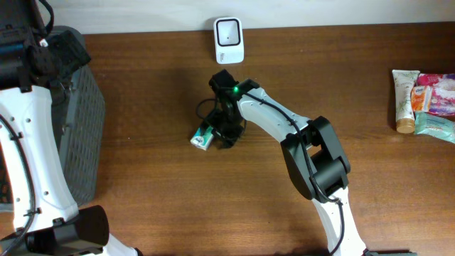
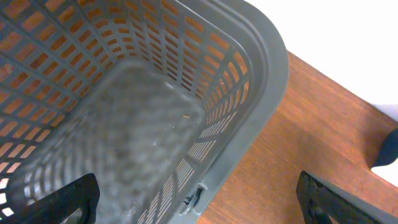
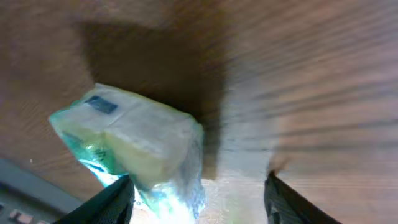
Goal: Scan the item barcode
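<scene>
Lining up on the packet (image 3: 137,137)
Straddling it with right pincer (image 3: 196,186) spread, for lifting to the scanner (image 1: 229,39); holding left pincer (image 2: 199,199) wide over the basket (image 2: 273,68).

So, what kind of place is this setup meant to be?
Probably a mock shop checkout: a white barcode scanner, a grey basket, and packaged toiletries set aside.
</scene>
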`<state>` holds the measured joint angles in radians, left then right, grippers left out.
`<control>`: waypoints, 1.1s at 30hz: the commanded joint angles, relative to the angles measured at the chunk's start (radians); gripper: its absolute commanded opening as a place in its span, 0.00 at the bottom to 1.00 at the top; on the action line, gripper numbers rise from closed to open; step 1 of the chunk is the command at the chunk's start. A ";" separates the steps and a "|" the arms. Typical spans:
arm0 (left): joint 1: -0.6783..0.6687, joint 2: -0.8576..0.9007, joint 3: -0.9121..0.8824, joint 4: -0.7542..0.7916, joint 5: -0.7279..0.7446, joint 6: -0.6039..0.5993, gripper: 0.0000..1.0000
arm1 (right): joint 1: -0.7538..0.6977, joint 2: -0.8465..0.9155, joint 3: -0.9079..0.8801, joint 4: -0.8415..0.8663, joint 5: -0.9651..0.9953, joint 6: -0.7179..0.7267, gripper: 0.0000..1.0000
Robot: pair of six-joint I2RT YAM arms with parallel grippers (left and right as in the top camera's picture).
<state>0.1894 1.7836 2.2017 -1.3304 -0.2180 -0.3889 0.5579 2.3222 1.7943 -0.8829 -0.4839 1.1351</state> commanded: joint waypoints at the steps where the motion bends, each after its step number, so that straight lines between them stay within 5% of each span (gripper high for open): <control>1: 0.003 -0.016 0.010 0.002 -0.007 -0.006 0.99 | 0.005 0.009 -0.029 0.009 0.089 -0.113 0.22; 3: 0.003 -0.016 0.010 0.002 -0.007 -0.006 0.99 | 0.005 0.009 -0.029 0.005 0.102 -0.134 0.04; 9: 0.003 -0.016 0.010 0.002 -0.007 -0.006 0.99 | -0.016 -0.019 -0.027 -0.001 0.098 -0.329 0.04; 17: 0.003 -0.016 0.010 0.002 -0.007 -0.006 0.99 | -0.126 -0.154 0.065 -0.002 -0.210 -1.176 0.04; 23: 0.003 -0.016 0.010 0.002 -0.007 -0.006 0.99 | -0.381 -0.159 0.063 0.007 -0.759 -1.311 0.04; 33: 0.003 -0.016 0.010 0.002 -0.007 -0.006 0.99 | -0.517 -0.159 0.063 0.035 -1.035 -1.345 0.04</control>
<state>0.1894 1.7836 2.2017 -1.3304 -0.2180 -0.3889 0.0330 2.1902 1.8423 -0.8509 -1.4422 -0.1871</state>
